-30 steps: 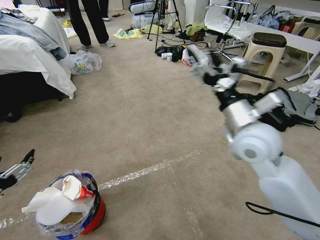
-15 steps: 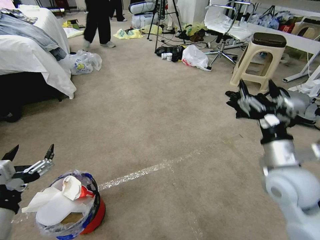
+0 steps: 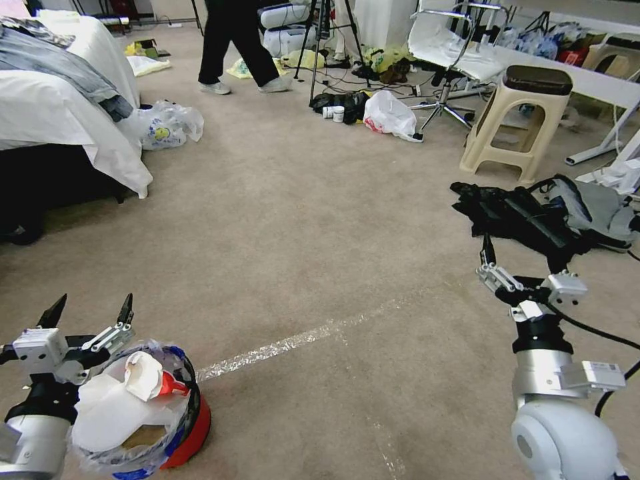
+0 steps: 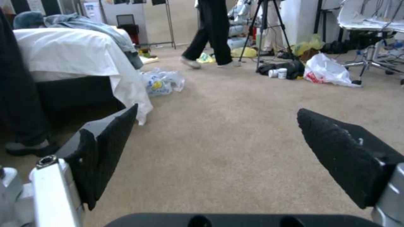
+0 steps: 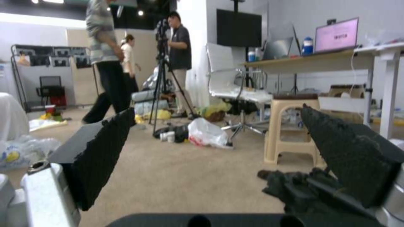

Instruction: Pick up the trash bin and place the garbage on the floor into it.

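Left gripper (image 3: 92,311), jaws spread wide and holding nothing, hovers just beside the trash bin (image 3: 190,427), at its left rim. Right gripper (image 3: 520,263), jaws spread too and empty, is raised over bare carpet (image 3: 300,227) on the right, near the heap of black clothes (image 3: 513,213). The bin stands on the floor, stuffed with garbage (image 3: 127,400): white paper, a red scrap. A tape line (image 3: 293,341) runs past it.
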`<state>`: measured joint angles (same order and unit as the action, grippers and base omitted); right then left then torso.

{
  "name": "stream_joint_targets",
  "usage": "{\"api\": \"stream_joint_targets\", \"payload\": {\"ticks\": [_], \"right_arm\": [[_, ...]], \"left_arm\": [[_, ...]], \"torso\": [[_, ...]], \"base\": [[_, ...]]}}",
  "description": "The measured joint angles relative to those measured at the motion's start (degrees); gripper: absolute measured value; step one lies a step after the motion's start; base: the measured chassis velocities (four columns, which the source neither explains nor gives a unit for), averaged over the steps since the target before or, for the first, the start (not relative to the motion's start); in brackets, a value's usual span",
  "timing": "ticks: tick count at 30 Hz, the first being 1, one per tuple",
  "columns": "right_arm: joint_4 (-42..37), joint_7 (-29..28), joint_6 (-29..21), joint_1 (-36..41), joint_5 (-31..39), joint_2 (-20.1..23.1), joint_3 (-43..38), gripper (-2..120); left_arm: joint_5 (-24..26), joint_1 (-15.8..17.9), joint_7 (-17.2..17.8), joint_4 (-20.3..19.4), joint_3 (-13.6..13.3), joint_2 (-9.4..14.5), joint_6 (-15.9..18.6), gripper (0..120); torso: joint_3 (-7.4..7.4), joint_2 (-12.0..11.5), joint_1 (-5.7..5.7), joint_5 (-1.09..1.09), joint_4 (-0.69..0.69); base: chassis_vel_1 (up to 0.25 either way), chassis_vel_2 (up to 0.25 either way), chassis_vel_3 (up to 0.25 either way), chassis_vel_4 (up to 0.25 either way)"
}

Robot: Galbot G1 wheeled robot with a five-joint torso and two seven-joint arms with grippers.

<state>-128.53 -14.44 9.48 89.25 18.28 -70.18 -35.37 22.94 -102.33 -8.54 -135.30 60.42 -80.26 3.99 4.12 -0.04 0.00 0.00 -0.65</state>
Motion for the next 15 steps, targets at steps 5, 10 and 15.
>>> {"api": "stream_joint_targets", "payload": {"ticks": [5,10,15], "right_arm": [[0.8,0.0,0.1,0.5,-0.8,-0.8,0.9,100],[1.1,0.0,0.1,0.5,-1.0,-1.1,1.6,100],[1.2,0.1,-0.1,0.4,-1.2,-0.9,1.7,100]], "left_arm": [[0.0,0.4,0.4,0.3,0.2,0.6,0.1,100],[0.4,0.7,0.7,0.4,0.3,1.1,0.7,100],[0.4,0.7,0.9,0.5,0.3,1.3,0.9,100]], "torso": [[0.0,0.0,0.0,0.0,-0.01],[0.0,0.0,0.0,0.0,0.0],[0.0,0.0,0.0,0.0,-0.01]], "base": [[0.0,0.0,0.0,0.0],[0.0,0.0,0.0,0.0],[0.0,0.0,0.0,0.0]]}}
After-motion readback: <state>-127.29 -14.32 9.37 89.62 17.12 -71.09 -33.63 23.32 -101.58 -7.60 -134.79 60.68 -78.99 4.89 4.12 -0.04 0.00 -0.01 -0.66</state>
